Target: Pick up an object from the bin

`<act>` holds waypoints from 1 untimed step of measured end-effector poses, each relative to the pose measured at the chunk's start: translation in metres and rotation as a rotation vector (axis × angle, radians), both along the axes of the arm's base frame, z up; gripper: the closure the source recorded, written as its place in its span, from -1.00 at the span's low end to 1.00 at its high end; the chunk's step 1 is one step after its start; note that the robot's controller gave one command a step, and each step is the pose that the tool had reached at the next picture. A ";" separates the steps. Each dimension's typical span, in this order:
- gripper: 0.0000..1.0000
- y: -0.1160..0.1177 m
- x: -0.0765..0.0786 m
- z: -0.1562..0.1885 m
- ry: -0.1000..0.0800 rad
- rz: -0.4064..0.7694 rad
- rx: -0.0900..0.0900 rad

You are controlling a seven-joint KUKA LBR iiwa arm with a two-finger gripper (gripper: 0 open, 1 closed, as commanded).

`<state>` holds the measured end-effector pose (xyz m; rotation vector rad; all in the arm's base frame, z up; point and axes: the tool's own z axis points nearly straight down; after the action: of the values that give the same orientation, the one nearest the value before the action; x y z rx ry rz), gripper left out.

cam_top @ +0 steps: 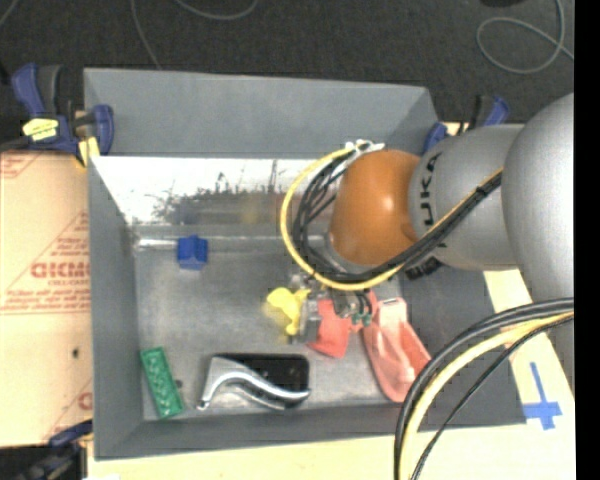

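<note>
Our gripper [325,306], grip unreadable, above the red block [330,339] near the bin's [230,108] centre; we judge it light, stiff, best pinched across its sides.

Lighting inside the grey metal bin [115,298] is fairly bright and even, and it looks like it comes from overhead. The bin's far sloped wall [180,183] catches the most light and washes out close to white, with dark streaks across it. The rounded orange cover [370,208] on the robot's wrist has a soft highlight, no hard glare. The silver-grey arm [500,198] throws a dim shadow onto the bin floor under it, on the right. The black-and-chrome handle-shaped tool [255,380] glints along its metal edge. The black surface [280,28] around the bin stays very dark.
</note>
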<state>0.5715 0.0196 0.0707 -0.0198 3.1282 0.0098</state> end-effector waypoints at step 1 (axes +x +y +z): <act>1.00 0.001 0.004 0.108 -0.004 0.024 -0.001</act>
<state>0.5756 0.0205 0.1782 -0.0568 3.1243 0.0092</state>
